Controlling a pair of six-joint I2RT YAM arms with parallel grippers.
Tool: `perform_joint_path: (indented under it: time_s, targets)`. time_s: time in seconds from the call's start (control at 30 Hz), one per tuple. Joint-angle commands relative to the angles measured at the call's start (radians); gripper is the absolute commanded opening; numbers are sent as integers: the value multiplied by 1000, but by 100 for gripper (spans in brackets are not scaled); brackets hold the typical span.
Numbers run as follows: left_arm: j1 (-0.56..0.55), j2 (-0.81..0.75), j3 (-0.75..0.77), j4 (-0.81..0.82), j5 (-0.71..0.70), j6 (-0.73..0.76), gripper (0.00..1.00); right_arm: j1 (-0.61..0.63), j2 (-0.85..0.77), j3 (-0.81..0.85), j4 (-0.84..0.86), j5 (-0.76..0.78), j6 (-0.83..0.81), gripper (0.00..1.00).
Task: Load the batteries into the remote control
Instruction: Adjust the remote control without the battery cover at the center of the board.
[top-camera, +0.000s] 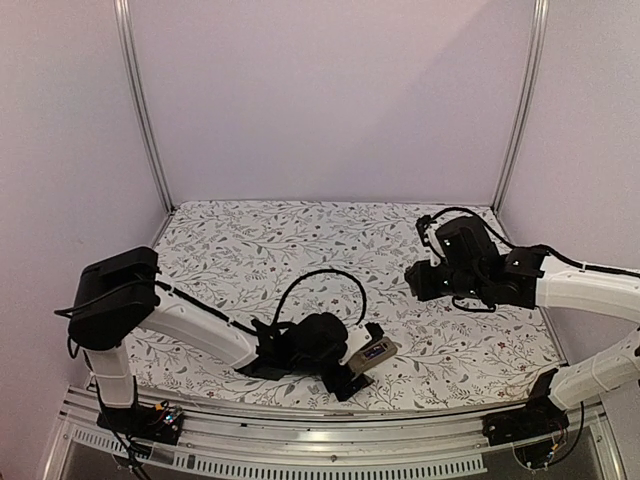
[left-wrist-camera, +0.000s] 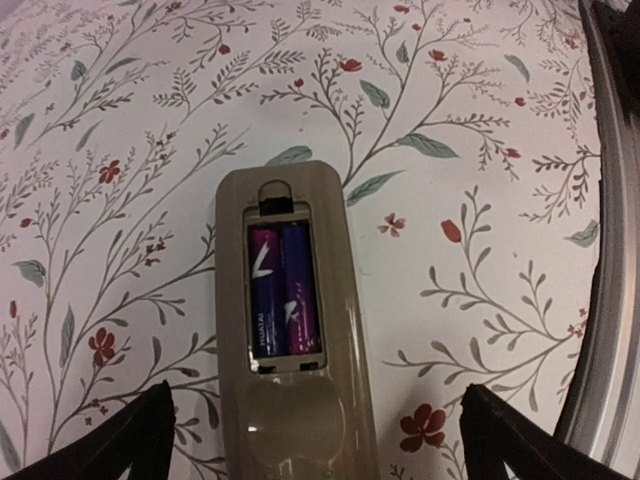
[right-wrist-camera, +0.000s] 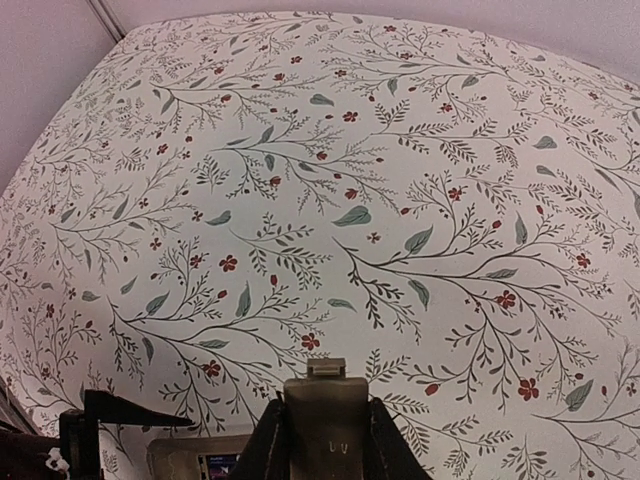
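Wide-open left gripper (left-wrist-camera: 315, 415) straddles the remote control (left-wrist-camera: 345, 300), lying back-up at six o'clock on the tabletop (left-wrist-camera: 480, 200) with both batteries (left-wrist-camera: 285, 290) seated in its recess, while at three o'clock the right gripper (right-wrist-camera: 322, 450) clamps a tan-grey cover (right-wrist-camera: 322, 400).

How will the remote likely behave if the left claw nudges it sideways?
The remote looks like rigid plastic lying flat, back up, on the cloth, so it should probably slide, not tip or roll. Its recess is uncovered, so a sharp shove might jolt the batteries loose.
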Motion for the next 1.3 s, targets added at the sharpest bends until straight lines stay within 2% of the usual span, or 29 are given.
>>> perform_joint_path:
  time_s: [0.0,0.07,0.3,0.43,0.57,0.67,0.83,0.9,1.07,1.1,1.17,1.2,1.27]
  targets:
    - [12,66,38,15,80,15,97,-2,-48,-27,-29,13,15,13]
    - [15,77,37,15,95,19,92,-2,-62,-31,-31,13,17,13]
    - [56,84,8,-46,163,81,61,-2,-66,-17,-60,18,23,12]
    - [58,67,-25,-98,172,188,53,-2,-63,-11,-63,19,40,12]
    - [63,32,-65,-137,181,292,54,-1,-54,-3,-62,22,64,12]
    - [92,9,-73,-155,176,303,57,-1,-46,8,-66,26,85,10]
    - [102,-32,-64,-129,192,282,83,-2,-41,29,-71,34,118,9]
    - [99,-74,-73,-87,189,262,87,-1,-42,39,-74,41,138,6]
    - [97,-214,-106,76,133,145,88,3,-34,82,-80,38,217,3]
    - [95,-233,-109,120,81,91,86,9,-33,93,-75,39,229,3]
    - [83,-247,-92,188,-29,-35,81,25,-29,111,-62,49,245,3]
    - [76,-240,-76,208,-40,-88,80,33,-27,123,-57,52,250,3]
    - [55,-219,-34,255,-27,-89,80,54,-19,144,-53,59,266,3]
